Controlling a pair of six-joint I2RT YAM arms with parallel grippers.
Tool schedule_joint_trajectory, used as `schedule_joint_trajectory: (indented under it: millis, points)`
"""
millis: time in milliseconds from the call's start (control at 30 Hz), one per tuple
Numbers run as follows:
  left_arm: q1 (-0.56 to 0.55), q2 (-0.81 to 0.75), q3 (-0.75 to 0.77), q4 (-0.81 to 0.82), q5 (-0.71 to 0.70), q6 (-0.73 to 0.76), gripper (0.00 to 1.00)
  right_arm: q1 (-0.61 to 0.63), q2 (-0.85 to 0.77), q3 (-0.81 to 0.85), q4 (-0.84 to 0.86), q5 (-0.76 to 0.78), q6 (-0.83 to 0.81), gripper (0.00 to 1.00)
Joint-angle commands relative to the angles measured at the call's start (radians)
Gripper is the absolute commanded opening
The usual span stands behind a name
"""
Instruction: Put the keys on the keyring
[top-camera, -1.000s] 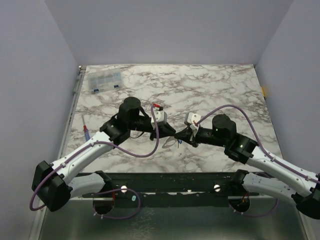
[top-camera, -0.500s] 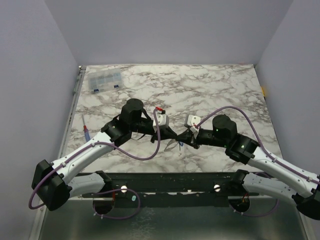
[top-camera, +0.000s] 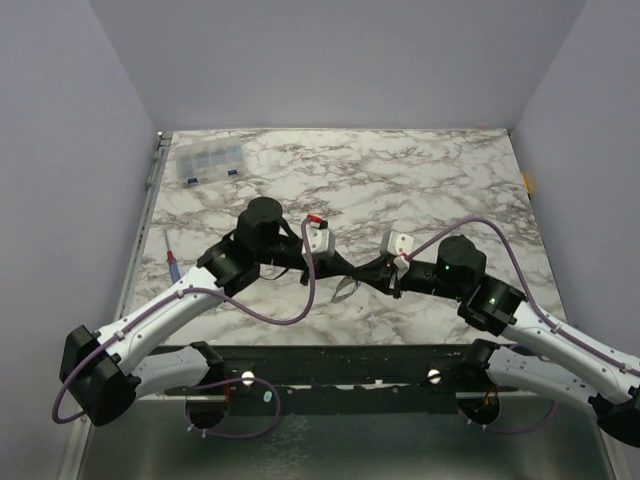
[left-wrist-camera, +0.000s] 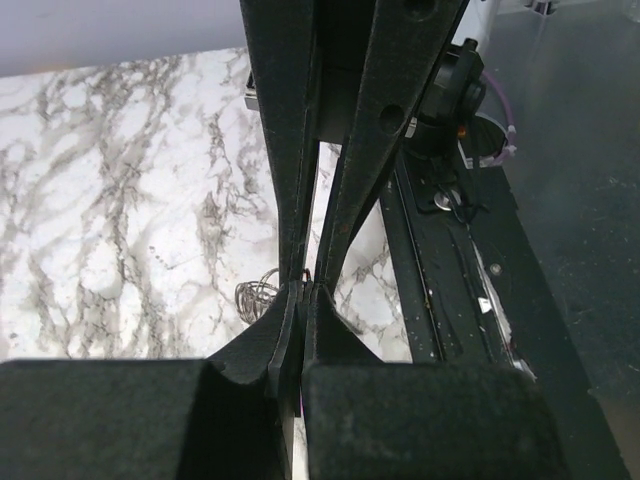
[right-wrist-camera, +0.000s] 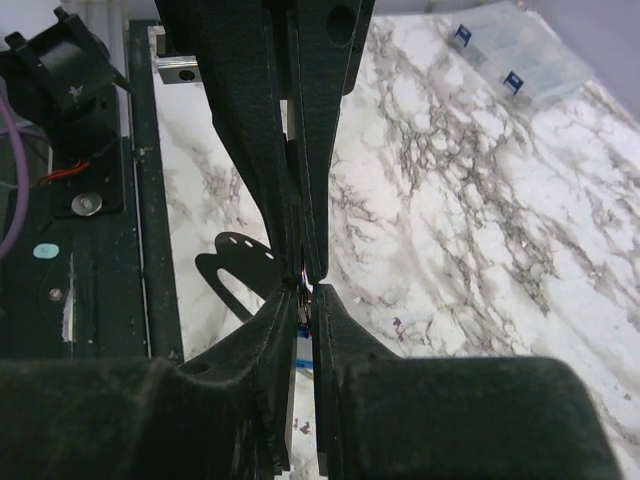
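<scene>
A: What's the room like on ur end?
B: I see a marble table (top-camera: 430, 170), white w/ grey veins. Pale purple walls (top-camera: 60, 150) on 3 sides. A clear box (top-camera: 210, 160) sits far back left. A screwdriver (top-camera: 172, 262) lies by the left edge, well apart from the arms.
A: Where r the keys?
B: The keys (top-camera: 345, 290) hang in the air, just below the spot where my 2 grips meet tip to tip.
A: And the grips?
B: L grip (left-wrist-camera: 303, 294) is closed tight, pads pressed flat. I can't tell if anything thin is pinched. R grip (right-wrist-camera: 305, 296) is apart by just a crack. A tiny bit of sth sits in the slit at the tips, too small to name.
A: Does one cam show more?
B: Top cam gets both arms, box + screwdriver, but the keys r only a small grey smudge there. L wrist cam shows the ring (left-wrist-camera: 258, 298), I think: a thin wire loop up off the marble just left of my tips. I can't tell if it touches them. In the R wrist cam, prob one of the keys shows as a flat dark shape w/ small holes, in shade left of the tips.
A: Which way does it point?
B: Its long side runs across the pic, one end at the tips, the other toward the black rail (right-wrist-camera: 150, 200). It hangs.
</scene>
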Motion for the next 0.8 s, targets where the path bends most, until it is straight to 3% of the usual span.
schedule_joint_trajectory:
  millis: [0,767]
  points:
    - [-0.004,-0.041,-0.01,0.025,-0.02,-0.024,0.0,0.007,-0.025,-0.005,0.185,-0.035,0.028,0.19]
    - [0.034,-0.118,-0.085,0.244,-0.036,-0.133,0.0,0.006,-0.046,-0.026,0.189,0.003,0.045,0.28]
